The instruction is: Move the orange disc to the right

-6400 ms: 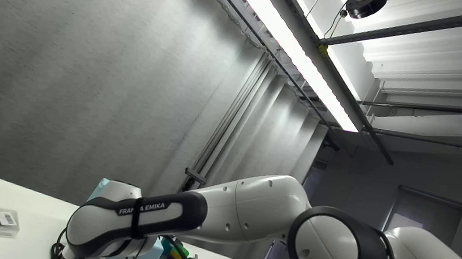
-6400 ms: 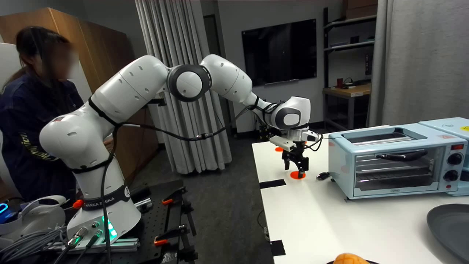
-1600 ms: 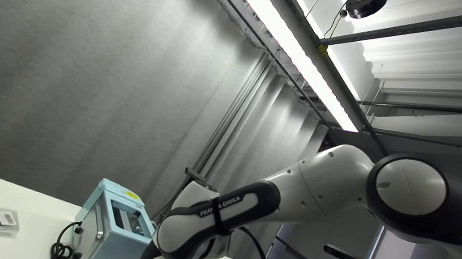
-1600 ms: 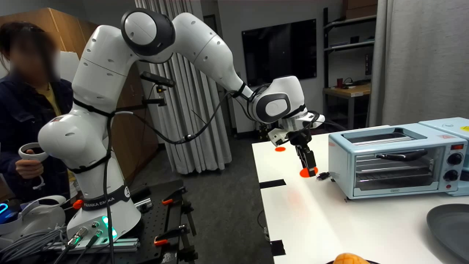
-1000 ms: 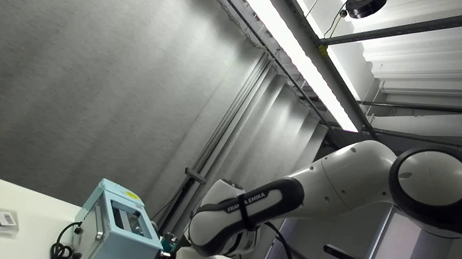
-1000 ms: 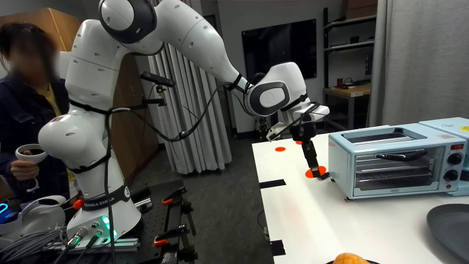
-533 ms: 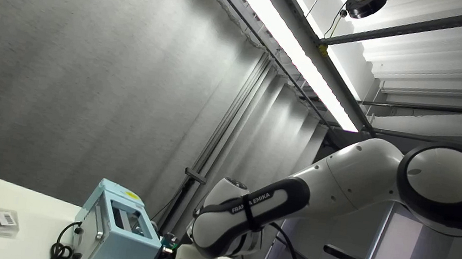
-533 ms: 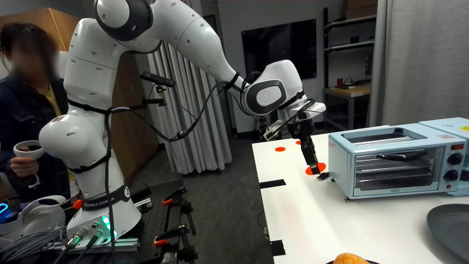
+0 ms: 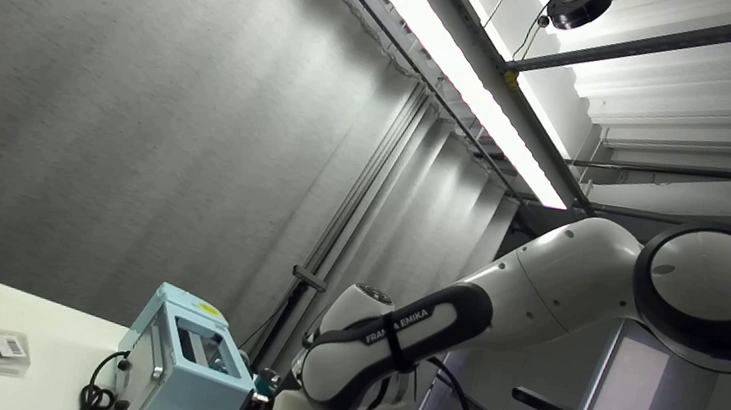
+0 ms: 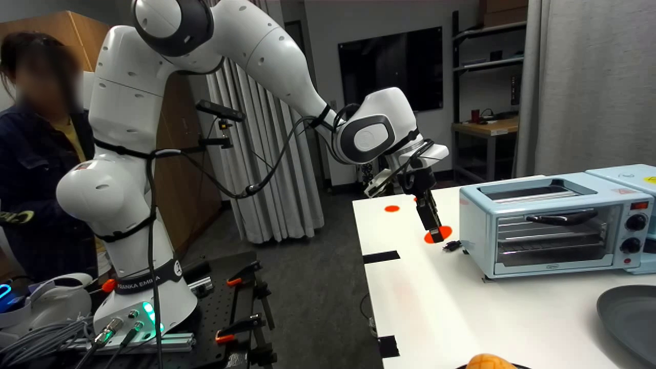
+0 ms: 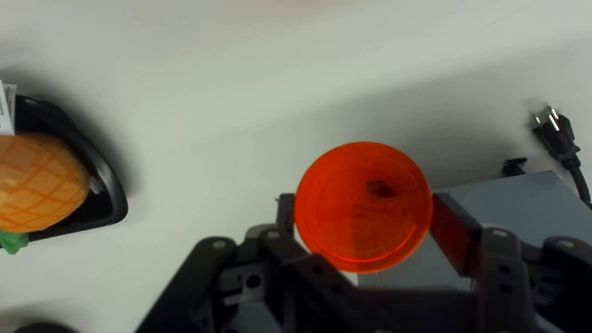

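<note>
"Is the claw [image 11: 364,209] holding anything?"

"Yes. In the wrist view its two fingers [image 11: 455,231] pinch the orange disc [image 11: 363,207] at opposite sides of the rim."

"And where is the disc?"

"In an exterior view it is just left of the toaster oven [image 10: 556,225], well above the table [image 10: 410,297]. It is tilted, right side higher."

"Take me across from the left, then."

"A person [image 10: 46,133] in dark clothes stands at the far left, face blurred. Just right of them the robot arm [image 10: 123,113] arches over from its base to the table."

"What's on the table?"

"Along its left edge, two strips of black tape [image 10: 382,257], with a flat orange spot [image 10: 392,208] farther back. Next come the claw, leaning, and the disc, both above the table, then a black plug [image 10: 452,246] just right of it."

"And at the bottom?"

"An orange lump [image 10: 489,362] with crisscross lines, cut off by the frame. The wrist view shows it in a black tray [image 11: 107,194]; I can't tell what it is."

"Farthest right?"

"The oven, light blue, its glass door facing the camera, and after it a dark grey plate [image 10: 628,318], cut off at the edge."
</note>
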You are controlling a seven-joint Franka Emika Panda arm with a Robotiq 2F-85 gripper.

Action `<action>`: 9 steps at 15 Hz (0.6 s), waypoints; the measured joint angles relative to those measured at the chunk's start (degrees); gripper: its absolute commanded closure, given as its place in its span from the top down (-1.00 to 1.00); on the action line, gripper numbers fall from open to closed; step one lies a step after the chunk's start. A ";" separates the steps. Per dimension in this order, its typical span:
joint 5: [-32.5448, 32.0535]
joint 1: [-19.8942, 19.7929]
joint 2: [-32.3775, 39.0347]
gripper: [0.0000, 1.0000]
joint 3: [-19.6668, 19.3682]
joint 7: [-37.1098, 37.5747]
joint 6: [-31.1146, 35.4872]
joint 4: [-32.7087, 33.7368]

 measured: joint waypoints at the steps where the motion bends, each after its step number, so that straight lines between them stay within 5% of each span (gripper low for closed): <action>1: 0.00 0.00 -0.05 0.47 -0.04 0.00 0.00 -0.03; 3: 0.00 0.00 -0.06 0.47 -0.06 0.00 0.00 -0.05; 4: 0.00 0.00 -0.06 -0.03 -0.06 0.01 0.00 -0.05; 9: 0.75 -0.84 -0.09 -0.03 -0.46 0.09 0.00 0.25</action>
